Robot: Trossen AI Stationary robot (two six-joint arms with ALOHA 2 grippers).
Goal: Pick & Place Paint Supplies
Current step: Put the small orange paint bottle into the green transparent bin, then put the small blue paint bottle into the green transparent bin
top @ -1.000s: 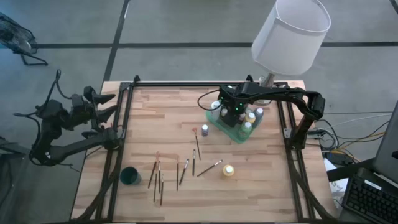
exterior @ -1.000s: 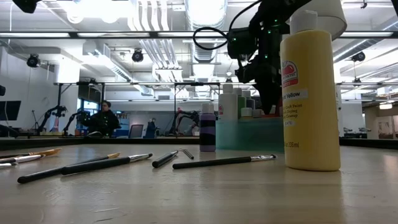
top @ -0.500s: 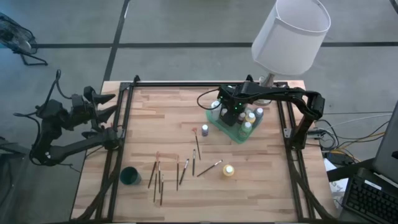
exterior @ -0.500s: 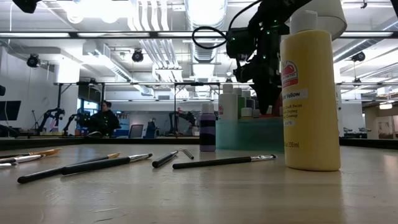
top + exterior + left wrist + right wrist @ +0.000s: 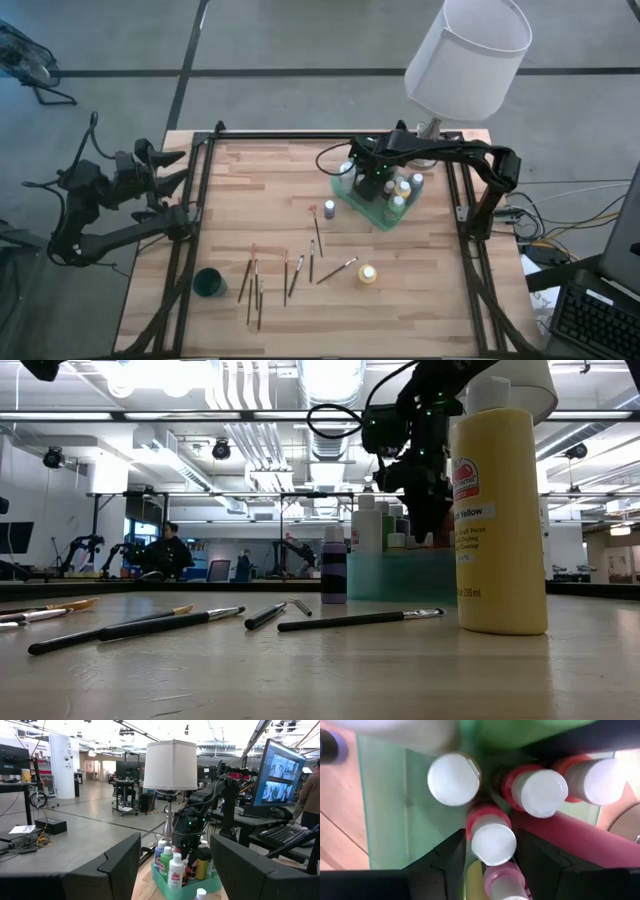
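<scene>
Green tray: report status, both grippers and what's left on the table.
Right gripper over green tray, jaws open astride a red bottle. Left gripper open, parked at table's left edge. Yellow bottle, brushes still out.

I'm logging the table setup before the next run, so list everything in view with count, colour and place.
Tray: one, translucent green, far right of table, holding capped bottles.
Tray bottles: several, exact count unclear; white caps, red, pink, green and yellow among them.
Yellow bottle: one, standing near front, right of brushes.
Purple bottle: one, left of tray.
Brushes: about eight, black-handled, loose across the front middle.
Cup: one, dark green, front left.
Lamp: one, white shade, behind far right corner.
Left pincer: open, parked at left edge.
Right pincer: open, over the tray bottles.
</scene>
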